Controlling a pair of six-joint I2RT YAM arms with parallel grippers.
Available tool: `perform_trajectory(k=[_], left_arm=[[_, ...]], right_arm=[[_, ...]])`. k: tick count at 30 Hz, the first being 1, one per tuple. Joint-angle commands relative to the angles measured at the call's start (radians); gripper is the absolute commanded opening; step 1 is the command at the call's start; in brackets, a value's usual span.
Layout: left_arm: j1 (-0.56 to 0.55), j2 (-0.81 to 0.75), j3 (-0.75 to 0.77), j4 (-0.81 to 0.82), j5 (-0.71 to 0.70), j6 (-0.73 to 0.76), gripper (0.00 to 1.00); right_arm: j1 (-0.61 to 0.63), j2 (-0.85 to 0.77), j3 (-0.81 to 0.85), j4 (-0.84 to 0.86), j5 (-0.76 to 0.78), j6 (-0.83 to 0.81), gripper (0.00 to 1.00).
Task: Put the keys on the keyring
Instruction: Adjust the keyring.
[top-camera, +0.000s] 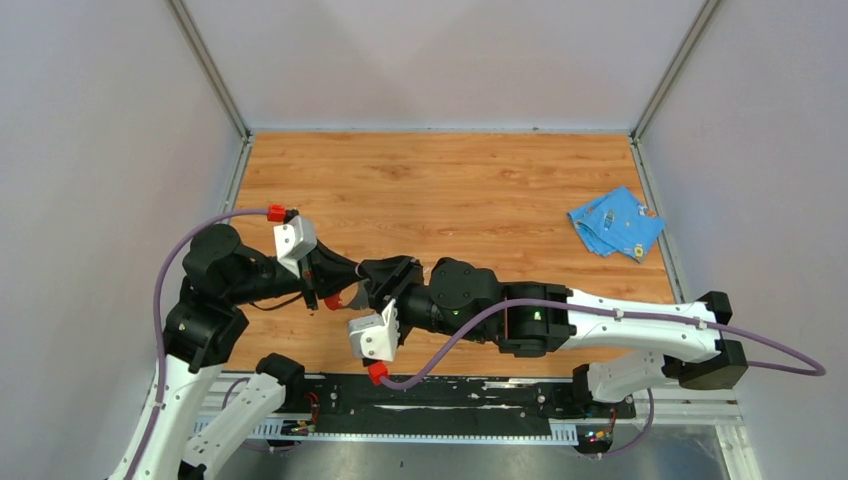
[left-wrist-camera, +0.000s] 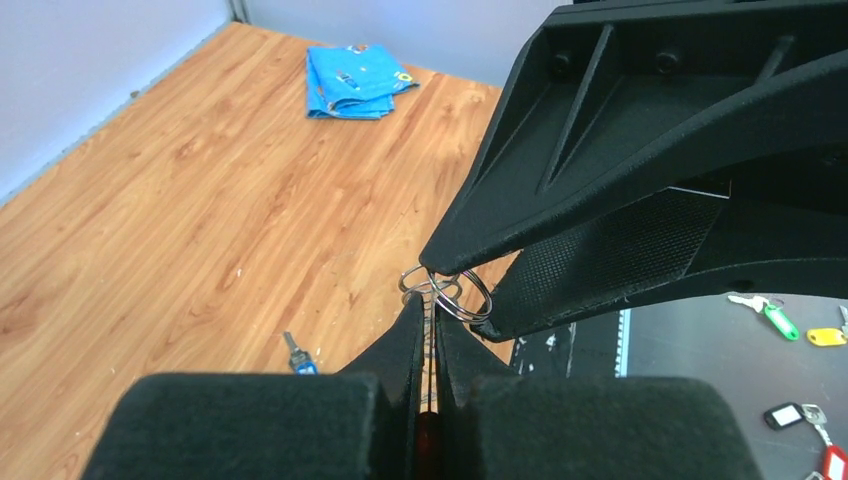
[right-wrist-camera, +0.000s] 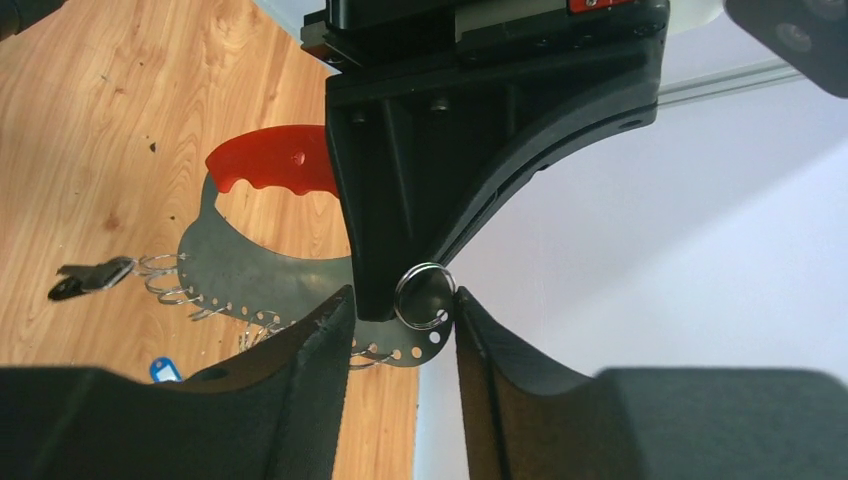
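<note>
Right wrist view says I'm midway. My left hand is clamped on the keyring, held above the surface. Its long axis runs between the arms, and its small ring points into my right hand, whose fingers stand apart. The blue key lies loose below; the black key seems threaded.

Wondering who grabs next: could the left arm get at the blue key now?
Probably not: the left gripper is shut on the keyring, so its jaws are taken, though the blue key lies uncovered nearby.
</note>
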Motion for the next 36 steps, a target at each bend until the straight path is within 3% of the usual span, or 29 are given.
perform_trajectory(k=[1,12,16,21,26,31,33,36], left_arm=[[-0.003,0.007,0.029,0.039,-0.003,0.004,0.00],[-0.003,-0.009,0.004,0.041,0.007,0.004,0.00],[-0.003,-0.021,-0.006,0.026,0.006,0.042,0.00],[-0.003,-0.039,-0.021,-0.005,0.008,0.115,0.00],[-0.003,-0.065,-0.032,-0.052,0.007,0.263,0.00],[-0.002,-0.094,-0.065,-0.079,0.011,0.350,0.38],[-0.003,-0.106,-0.081,-0.088,0.024,0.365,0.43],[-0.002,-0.117,-0.093,-0.101,0.048,0.370,0.42]], right_arm=[[0.017,-0.008,-0.006,-0.018,0.000,0.021,0.40],[0.017,-0.027,-0.033,0.087,0.043,0.016,0.19],[0.018,-0.036,-0.026,0.089,0.050,0.047,0.01],[0.016,-0.034,0.003,0.042,0.046,0.135,0.01],[-0.011,0.010,0.104,-0.139,-0.029,0.293,0.00],[-0.073,0.023,0.108,-0.221,-0.128,0.491,0.01],[-0.108,0.027,0.104,-0.247,-0.187,0.573,0.01],[-0.144,0.043,0.111,-0.298,-0.268,0.662,0.00]])
